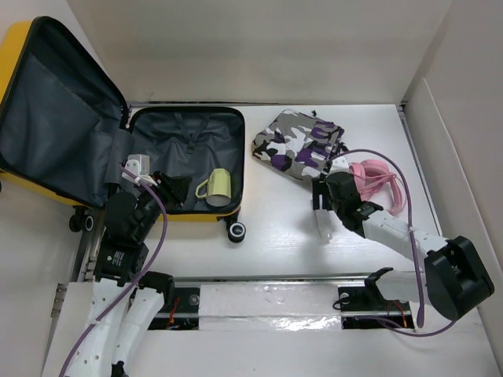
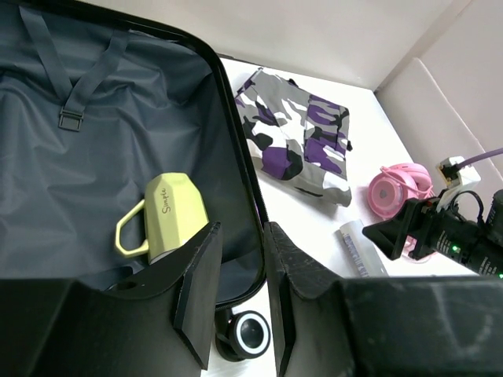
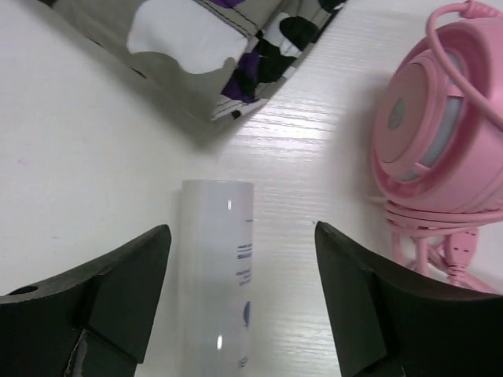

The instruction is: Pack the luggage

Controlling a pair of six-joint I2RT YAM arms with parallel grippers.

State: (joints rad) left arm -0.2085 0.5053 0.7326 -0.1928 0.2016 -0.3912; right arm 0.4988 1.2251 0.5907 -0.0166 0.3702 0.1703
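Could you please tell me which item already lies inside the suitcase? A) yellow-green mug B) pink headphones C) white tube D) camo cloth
A: the mug lies on its side on the suitcase lining.

White table [image 1: 275,243], luggage [image 1: 181,137], camo cloth [image 1: 300,143], tube [image 1: 323,225], headphones [image 1: 377,182]

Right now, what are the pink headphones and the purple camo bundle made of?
The pink headphones look like smooth, glossy plastic: light shines off the round cup. The camo bundle looks like soft matte cloth: it wrinkles and shows stitching.
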